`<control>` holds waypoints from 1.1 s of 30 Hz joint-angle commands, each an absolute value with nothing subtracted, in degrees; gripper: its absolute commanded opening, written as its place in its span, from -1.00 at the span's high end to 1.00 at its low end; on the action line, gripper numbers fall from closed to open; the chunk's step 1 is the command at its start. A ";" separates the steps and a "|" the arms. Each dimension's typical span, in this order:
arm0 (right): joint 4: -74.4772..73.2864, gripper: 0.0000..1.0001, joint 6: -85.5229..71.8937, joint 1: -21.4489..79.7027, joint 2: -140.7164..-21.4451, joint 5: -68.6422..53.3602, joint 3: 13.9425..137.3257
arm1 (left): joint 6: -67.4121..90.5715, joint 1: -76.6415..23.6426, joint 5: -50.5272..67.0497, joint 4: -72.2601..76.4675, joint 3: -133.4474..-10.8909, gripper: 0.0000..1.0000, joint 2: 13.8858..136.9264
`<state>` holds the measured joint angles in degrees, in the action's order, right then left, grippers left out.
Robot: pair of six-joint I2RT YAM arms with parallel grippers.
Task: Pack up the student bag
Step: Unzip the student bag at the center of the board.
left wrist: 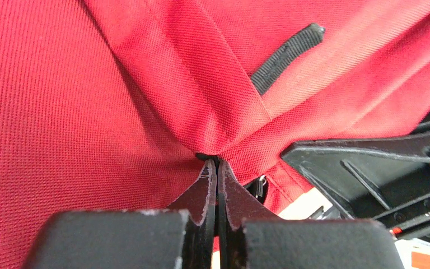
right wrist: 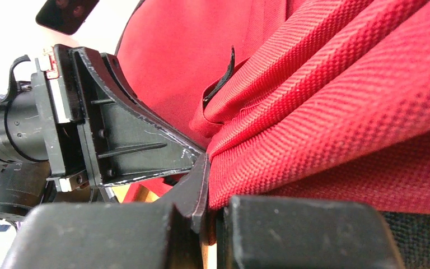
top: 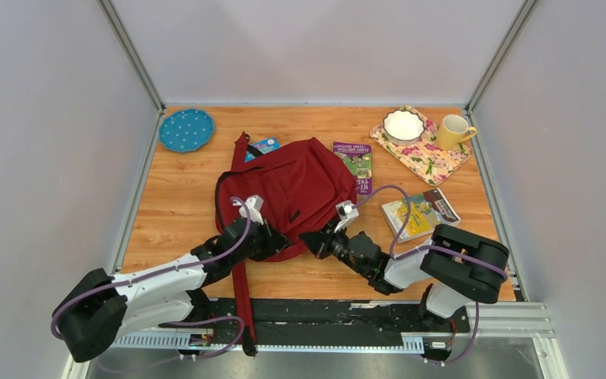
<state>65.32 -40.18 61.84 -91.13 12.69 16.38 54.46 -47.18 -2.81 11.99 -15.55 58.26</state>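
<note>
Clamping near-edge fabric of the student bag (top: pixel 300 181): left end effector (left wrist: pixel 217 161), right end effector (right wrist: pixel 207 162).

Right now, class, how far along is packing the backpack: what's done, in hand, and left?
Done: nothing visibly packed. In hand: the left tool and right tool each pinch the backpack at its near edge. Left: books lie outside it on the table.

Blue booklet (top: pixel 264 145) half under the student bag (top: pixel 300 185).
</note>
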 commanded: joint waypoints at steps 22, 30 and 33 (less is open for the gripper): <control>61.26 1.00 -36.12 59.42 -81.65 23.38 15.73 | 37.71 -47.29 -12.39 1.33 -11.43 1.00 33.23; 58.54 1.00 -37.88 54.24 -79.90 19.87 17.40 | 30.77 -47.29 -15.73 -5.53 -13.18 1.00 27.95; 54.42 1.00 -37.27 51.16 -77.79 15.83 19.77 | 27.43 -47.29 -14.24 -7.03 -14.06 1.00 26.11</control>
